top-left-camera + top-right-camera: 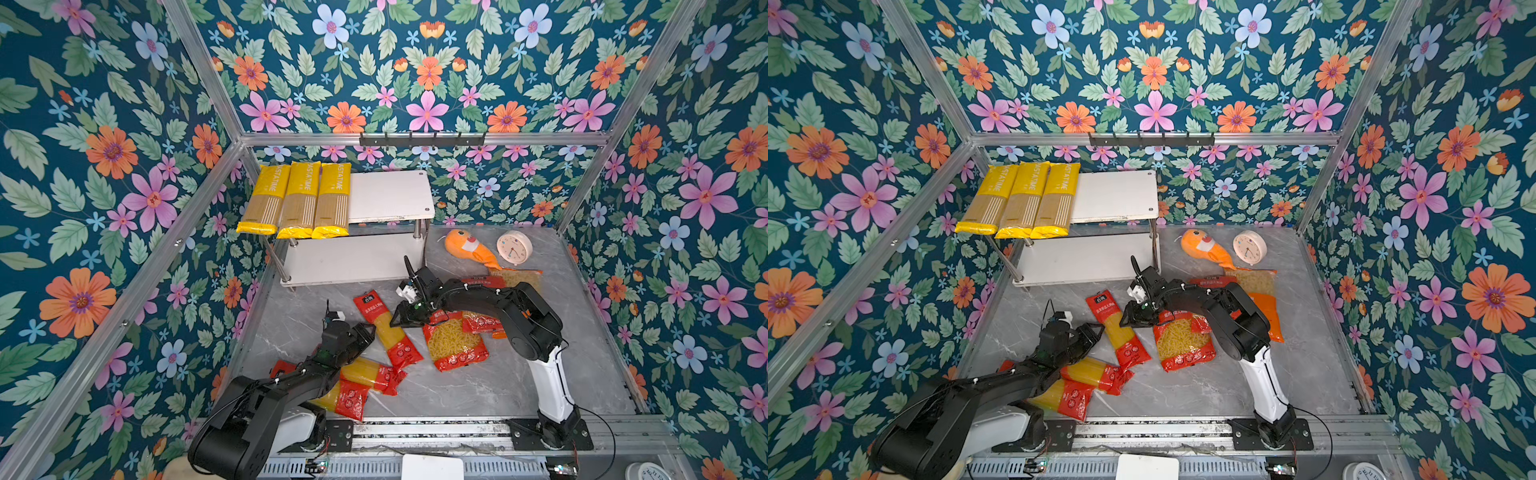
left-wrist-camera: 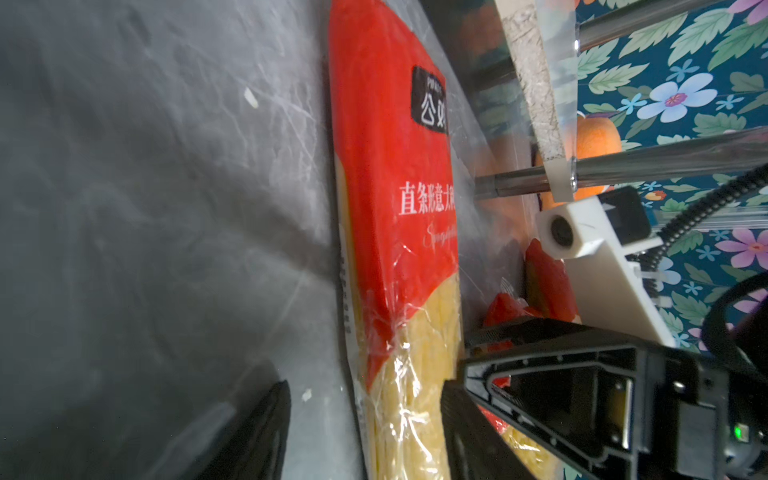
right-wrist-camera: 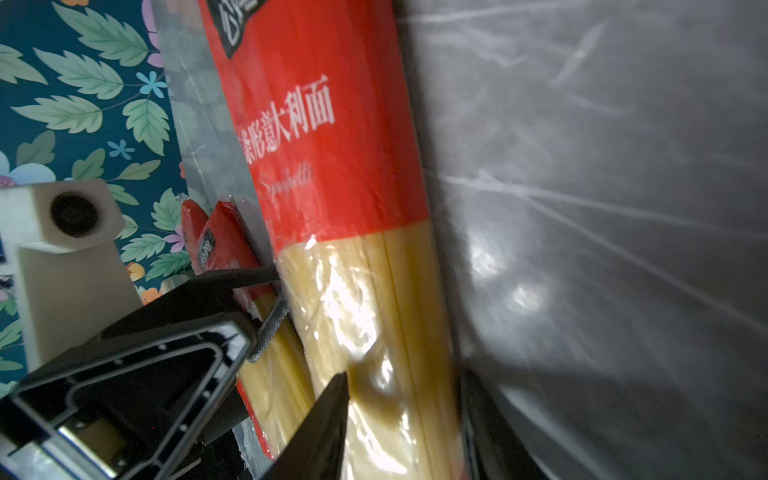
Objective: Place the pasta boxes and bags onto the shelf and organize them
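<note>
Red spaghetti pack (image 1: 390, 336) lies flat on the marble tabletop (image 1: 478, 386), apart from the shelf (image 1: 390, 195), which stands toward 12 o'clock in both top views. The pack's long axis runs from 11 o'clock to 5 o'clock. The left gripper (image 1: 368, 330) meets it from 9 o'clock and the right gripper (image 1: 395, 322) from 3 o'clock, both near mid-length. Neither arm is clearly nearer.

In the left wrist view, the jaws are partly open astride the pack with a gap on one side, and hold nothing. In the right wrist view, the jaws are partly apart with one finger (image 3: 328, 415) over the pack's face. A grip cannot be confirmed.
</note>
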